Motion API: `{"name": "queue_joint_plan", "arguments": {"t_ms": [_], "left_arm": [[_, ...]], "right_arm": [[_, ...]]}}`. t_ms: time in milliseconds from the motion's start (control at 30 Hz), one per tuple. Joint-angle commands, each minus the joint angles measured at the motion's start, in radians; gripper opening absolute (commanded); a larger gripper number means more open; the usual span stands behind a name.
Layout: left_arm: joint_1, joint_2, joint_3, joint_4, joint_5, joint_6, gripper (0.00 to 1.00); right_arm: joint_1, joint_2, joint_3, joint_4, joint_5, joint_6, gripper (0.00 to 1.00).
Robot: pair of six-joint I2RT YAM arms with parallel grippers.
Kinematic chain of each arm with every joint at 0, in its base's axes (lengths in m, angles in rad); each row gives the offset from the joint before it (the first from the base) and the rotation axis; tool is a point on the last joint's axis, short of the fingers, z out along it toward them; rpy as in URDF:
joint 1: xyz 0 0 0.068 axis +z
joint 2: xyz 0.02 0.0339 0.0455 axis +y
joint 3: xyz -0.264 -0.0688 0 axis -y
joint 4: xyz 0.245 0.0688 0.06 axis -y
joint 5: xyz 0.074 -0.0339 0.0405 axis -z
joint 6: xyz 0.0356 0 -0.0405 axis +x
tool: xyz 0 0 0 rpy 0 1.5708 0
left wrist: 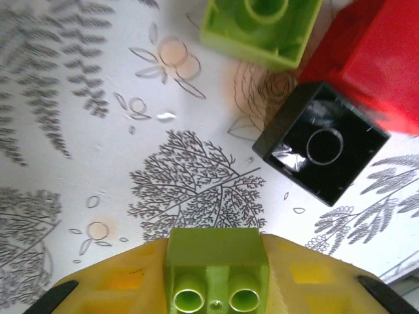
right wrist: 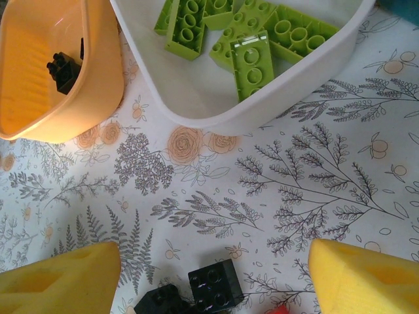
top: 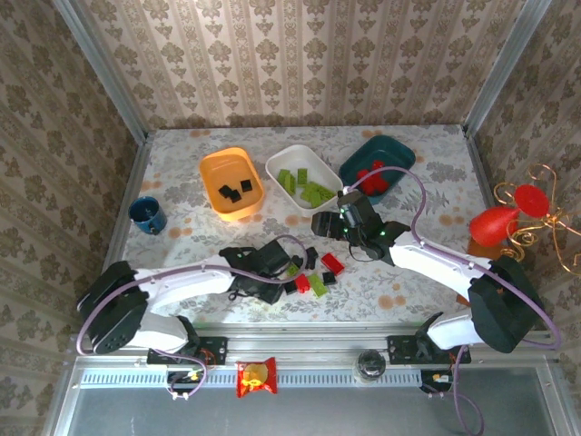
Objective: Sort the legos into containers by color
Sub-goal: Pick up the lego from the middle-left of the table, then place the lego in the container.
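Observation:
My left gripper (left wrist: 216,275) is shut on a lime green lego (left wrist: 216,252), just above the table; in the top view this gripper (top: 289,271) sits beside the loose pile. Ahead of it lie a black lego (left wrist: 321,150) turned upside down, a red lego (left wrist: 376,62) and another green lego (left wrist: 262,26). My right gripper (right wrist: 213,281) hangs open over two black legos (right wrist: 216,284), holding nothing. The orange container (top: 231,182) holds black legos, the white container (top: 304,177) green ones, the teal container (top: 377,163) red ones.
A small dark blue cup (top: 147,214) stands at the left of the table. A red ornament on a gold wire stand (top: 497,222) is at the right edge. The white tub's rim (right wrist: 262,111) and the orange tub (right wrist: 98,85) lie just ahead of the right gripper.

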Motion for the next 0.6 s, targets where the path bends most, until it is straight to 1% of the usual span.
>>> {"name": "queue_joint_plan", "arguments": {"t_ms": [0, 100, 167, 200, 267, 367, 567], "left_arm": [[0.065, -0.081, 0.050, -0.032, -0.040, 0.001, 0.31], [0.167, -0.096, 0.120, 0.029, -0.026, 0.042, 0.31], [0.224, -0.049, 0.212, 0.078, -0.006, 0.086, 0.31], [0.237, -0.017, 0.263, 0.092, -0.003, 0.107, 0.31], [0.260, 0.075, 0.394, 0.121, -0.003, 0.164, 0.31], [0.303, 0.240, 0.588, 0.139, 0.022, 0.212, 0.31], [0.362, 0.566, 0.922, 0.107, 0.066, 0.244, 0.31]], "right_arm": [[-0.006, -0.042, -0.023, -0.007, 0.041, 0.026, 0.77], [-0.009, -0.066, -0.043, 0.002, 0.053, 0.038, 0.77], [-0.012, -0.075, -0.049, -0.003, 0.058, 0.044, 0.77], [-0.012, -0.079, -0.050, -0.006, 0.059, 0.046, 0.77], [-0.012, -0.087, -0.054, -0.019, 0.062, 0.046, 0.77], [-0.012, -0.105, -0.073, -0.031, 0.063, 0.055, 0.77], [-0.012, -0.151, -0.115, -0.077, 0.061, 0.068, 0.77]]}}
